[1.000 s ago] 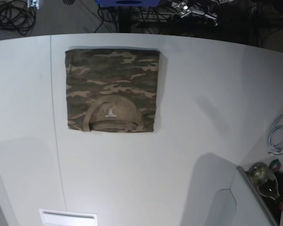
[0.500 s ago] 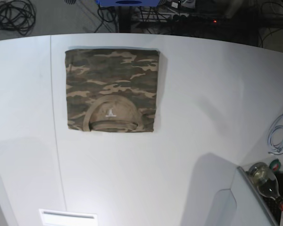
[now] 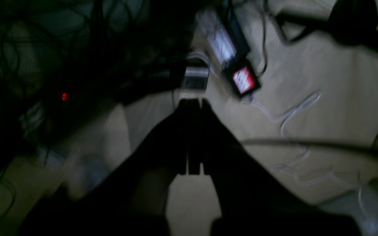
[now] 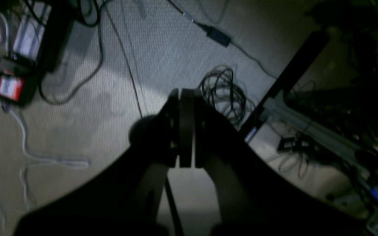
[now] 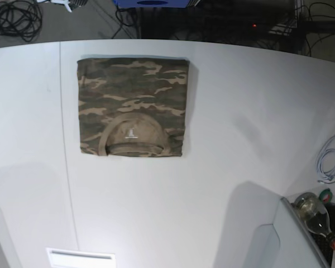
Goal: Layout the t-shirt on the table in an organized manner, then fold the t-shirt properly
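Cables (image 4: 223, 90) litter the floor beneath both wrists; left gripper (image 3: 194, 101) and right gripper (image 4: 184, 93) hang clenched, empty, off-table.

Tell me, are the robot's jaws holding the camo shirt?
No. Both grippers, left and right, are shut on nothing; the t-shirt lies folded on the table.

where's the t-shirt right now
In the base view the t-shirt lies folded on the table, upper left of centre, just right of the thin dark seam line, near the far edge.
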You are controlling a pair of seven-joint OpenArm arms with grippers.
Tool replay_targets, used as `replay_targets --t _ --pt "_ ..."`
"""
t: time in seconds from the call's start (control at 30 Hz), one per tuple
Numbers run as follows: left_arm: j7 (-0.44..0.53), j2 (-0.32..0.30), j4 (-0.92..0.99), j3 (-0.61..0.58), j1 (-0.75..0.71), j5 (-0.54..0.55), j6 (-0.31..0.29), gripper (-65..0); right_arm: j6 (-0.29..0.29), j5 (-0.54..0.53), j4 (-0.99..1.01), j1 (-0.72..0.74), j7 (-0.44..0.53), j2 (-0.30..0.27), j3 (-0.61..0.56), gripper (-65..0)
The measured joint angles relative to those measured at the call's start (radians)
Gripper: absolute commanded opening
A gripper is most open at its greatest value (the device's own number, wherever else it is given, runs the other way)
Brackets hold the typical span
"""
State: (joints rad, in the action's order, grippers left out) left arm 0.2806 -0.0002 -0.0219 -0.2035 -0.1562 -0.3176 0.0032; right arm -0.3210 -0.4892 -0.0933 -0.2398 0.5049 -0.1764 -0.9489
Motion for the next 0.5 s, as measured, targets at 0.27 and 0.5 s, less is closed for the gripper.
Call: replay_targets --t 0.27,0.5 --pt "-0.033 -0.008 -0.014 0.053 0.039 0.131 0.007 -65.0 0.000 0.000 0.002 0.066 -0.007 -0.004 -0.010 -64.2" --pt "-0.019 -0.025 -0.013 0.068 0.056 0.163 0.011 -65.0 -0.001 -0.004 0.011 0.034 -0.032 -0.006 -0.010 -64.2"
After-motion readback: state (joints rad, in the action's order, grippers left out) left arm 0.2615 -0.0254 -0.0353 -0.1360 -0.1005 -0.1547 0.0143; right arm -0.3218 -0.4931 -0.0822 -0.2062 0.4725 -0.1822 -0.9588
